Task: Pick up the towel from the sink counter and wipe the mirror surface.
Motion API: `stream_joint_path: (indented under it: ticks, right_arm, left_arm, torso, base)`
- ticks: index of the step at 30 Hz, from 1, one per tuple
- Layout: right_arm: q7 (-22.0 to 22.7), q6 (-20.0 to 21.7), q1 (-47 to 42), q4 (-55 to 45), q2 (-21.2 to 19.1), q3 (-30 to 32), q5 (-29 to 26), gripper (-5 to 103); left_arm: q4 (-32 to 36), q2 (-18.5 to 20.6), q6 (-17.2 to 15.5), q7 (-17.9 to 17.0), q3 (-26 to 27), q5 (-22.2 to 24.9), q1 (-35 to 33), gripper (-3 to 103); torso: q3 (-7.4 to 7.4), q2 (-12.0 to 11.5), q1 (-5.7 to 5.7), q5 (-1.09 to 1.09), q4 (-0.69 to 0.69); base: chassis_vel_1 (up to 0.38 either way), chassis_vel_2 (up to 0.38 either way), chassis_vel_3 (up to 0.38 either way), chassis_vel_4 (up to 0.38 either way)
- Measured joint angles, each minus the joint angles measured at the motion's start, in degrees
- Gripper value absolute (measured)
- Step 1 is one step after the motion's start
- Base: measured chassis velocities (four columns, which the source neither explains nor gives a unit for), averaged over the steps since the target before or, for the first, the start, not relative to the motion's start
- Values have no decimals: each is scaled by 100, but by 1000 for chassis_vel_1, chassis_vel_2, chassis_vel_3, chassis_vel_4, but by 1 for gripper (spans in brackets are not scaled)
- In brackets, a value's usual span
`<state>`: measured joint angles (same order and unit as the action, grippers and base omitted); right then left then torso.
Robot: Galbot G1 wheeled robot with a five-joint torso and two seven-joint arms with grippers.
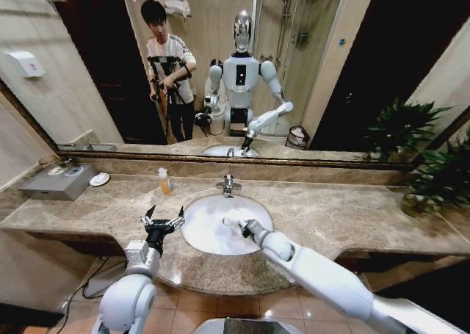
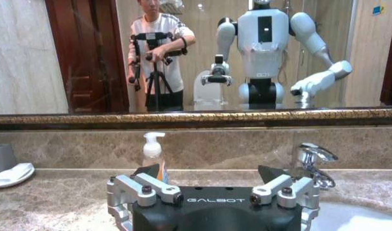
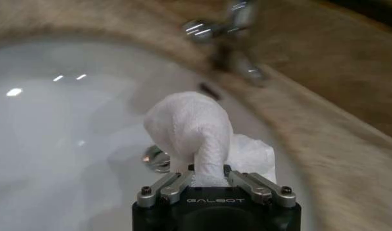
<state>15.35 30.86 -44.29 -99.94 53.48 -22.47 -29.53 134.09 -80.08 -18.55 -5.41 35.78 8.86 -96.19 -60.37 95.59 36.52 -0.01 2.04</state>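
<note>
Closest to the right wrist camera, the right hand is clamped on the white towel, whose bunched cloth stands up between the fingers. It hangs over the white basin, with the drain just beneath the cloth and the chrome faucet beyond it at the rim. From the head view the right arm reaches in from the lower right across the front edge of the bench. The left hand hovers over the bench just left of the basin, its fingers spread apart with nothing between them. A soap pump bottle stands behind it near the backsplash. The mirror runs along the wall above, reflecting the robot.
</note>
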Motion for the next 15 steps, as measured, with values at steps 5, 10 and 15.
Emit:
stream_joint_path:
  ticks: [5,10,15]
  right_arm:
    - [531,-462,-501,-512,-157,631,-57,12]
    - [936,-802,-463,-691,141,944,-176,12]
    - [1033,-690,-743,-1103,227,1719,-154,12]
  left_arm:
    - [0,0,0,0,0,0,0,100]
    - [0,0,0,0,0,0,0,100]
    - [0,0,0,0,0,0,0,100]
  torso:
    - [0,0,-1,0,-2]
    - [0,0,0,1,5]
    - [0,0,0,-1,4]
  base:
    - [0,0,0,0]
    - [0,0,0,0]
    - [0,0,0,0]
